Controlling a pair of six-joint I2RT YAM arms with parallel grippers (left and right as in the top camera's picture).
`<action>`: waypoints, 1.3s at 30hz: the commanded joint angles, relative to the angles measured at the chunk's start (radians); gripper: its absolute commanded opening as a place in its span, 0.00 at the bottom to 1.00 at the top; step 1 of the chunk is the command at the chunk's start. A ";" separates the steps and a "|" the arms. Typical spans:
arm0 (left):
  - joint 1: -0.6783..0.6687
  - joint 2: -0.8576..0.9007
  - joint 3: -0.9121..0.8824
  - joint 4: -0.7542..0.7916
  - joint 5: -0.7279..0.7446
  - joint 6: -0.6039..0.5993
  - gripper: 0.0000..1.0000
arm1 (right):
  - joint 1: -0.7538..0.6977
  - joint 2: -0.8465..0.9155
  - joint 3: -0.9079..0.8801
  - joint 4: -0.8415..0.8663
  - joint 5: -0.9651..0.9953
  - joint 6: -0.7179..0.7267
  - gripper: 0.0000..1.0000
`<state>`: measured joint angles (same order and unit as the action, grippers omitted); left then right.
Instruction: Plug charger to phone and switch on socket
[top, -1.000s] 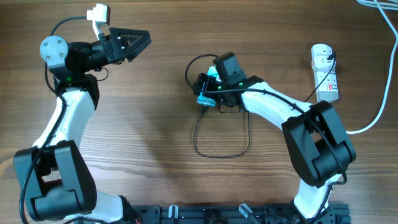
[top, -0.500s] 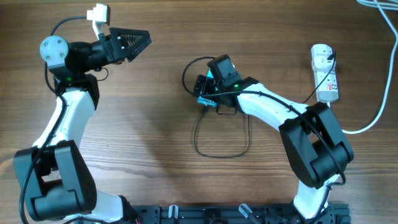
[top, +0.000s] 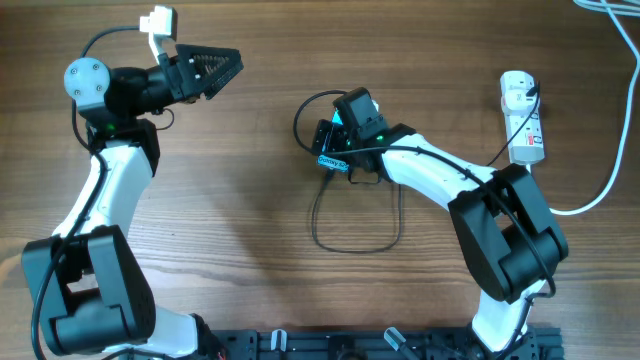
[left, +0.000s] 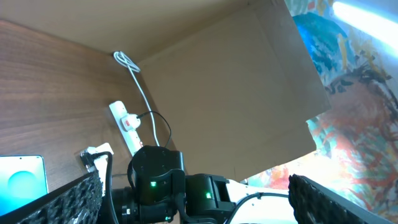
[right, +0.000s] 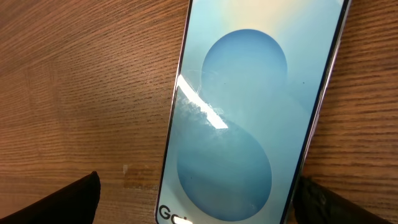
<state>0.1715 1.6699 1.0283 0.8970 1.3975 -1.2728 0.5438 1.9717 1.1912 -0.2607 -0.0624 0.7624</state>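
Mid-table, right gripper (top: 337, 143) hovers over the white-rimmed rectangular smartphone with turquoise screen (right: 249, 118), which lies flat on the brown wood-grain table (top: 240, 220). Jaws spread wide, fingertips (right: 74, 205) outside both long edges, holding nothing. Thin black charger cable (top: 355, 245) loops just beside the phone; can't make out its connector tip. Left gripper (top: 222, 72) is well apart at upper left, jaws wide, empty. White elongated power strip (top: 523, 120) sits far right, untouched. Likely step: pin the phone. Centre first, close squarely on the long edges, keep the port end clear, squeeze gently so it doesn't skate.
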 joint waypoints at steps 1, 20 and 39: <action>0.003 -0.021 0.003 0.003 0.012 0.006 1.00 | -0.008 0.037 -0.025 -0.021 0.095 0.000 1.00; 0.003 -0.021 0.003 0.003 0.012 0.006 1.00 | -0.008 -0.076 -0.025 -0.054 0.134 -0.031 1.00; 0.003 -0.021 0.003 0.003 0.012 0.006 1.00 | -0.008 -0.080 -0.025 -0.119 0.114 -0.211 1.00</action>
<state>0.1715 1.6699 1.0283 0.8970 1.3975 -1.2728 0.5415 1.9202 1.1721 -0.3809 0.0460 0.6506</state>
